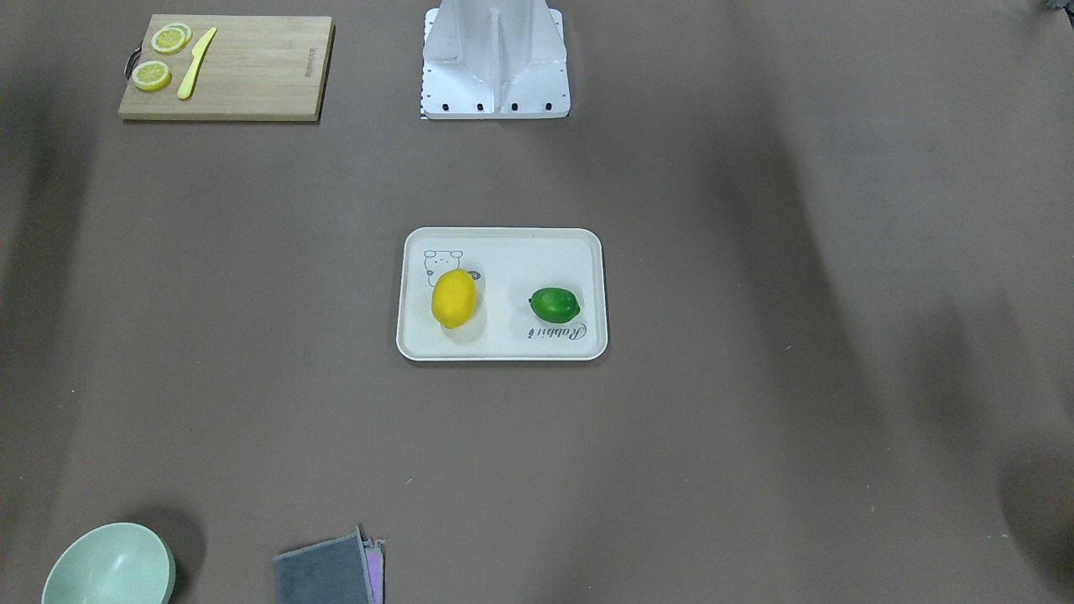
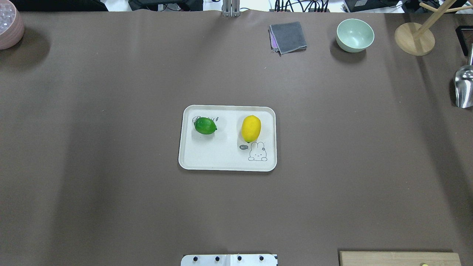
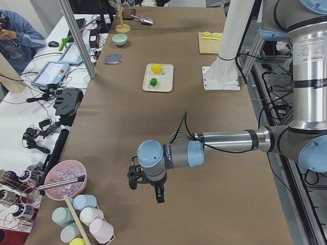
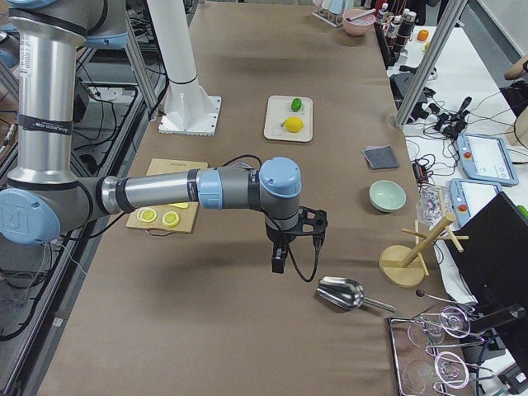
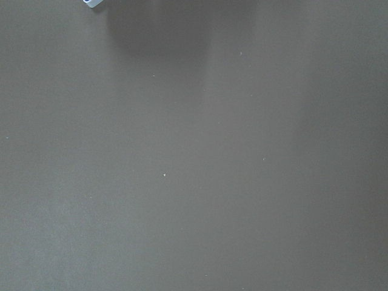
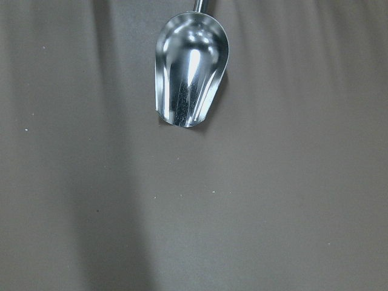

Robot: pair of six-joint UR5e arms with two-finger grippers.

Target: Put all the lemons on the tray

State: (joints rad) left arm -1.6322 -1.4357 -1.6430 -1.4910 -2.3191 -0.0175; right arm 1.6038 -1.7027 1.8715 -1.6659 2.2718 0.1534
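The yellow lemon (image 1: 453,298) and the smaller green lemon (image 1: 555,304) both lie on the cream-white tray (image 1: 503,348) at the table's middle, apart from each other. In the overhead view the yellow lemon (image 2: 251,128) is right of the green lemon (image 2: 205,125) on the tray (image 2: 221,164). My left gripper (image 3: 158,195) hangs over bare table far from the tray, seen only in the exterior left view. My right gripper (image 4: 279,262) hangs near a metal scoop, seen only in the exterior right view. Both are open.
A wooden cutting board (image 1: 252,75) holds lemon slices (image 1: 152,75) and a yellow knife (image 1: 195,63). A mint bowl (image 2: 354,34), grey cloth (image 2: 288,37), wooden rack (image 2: 414,38), metal scoop (image 6: 191,70) and pink bowl (image 2: 9,26) stand near the edges. The robot base (image 1: 495,67) is behind the tray.
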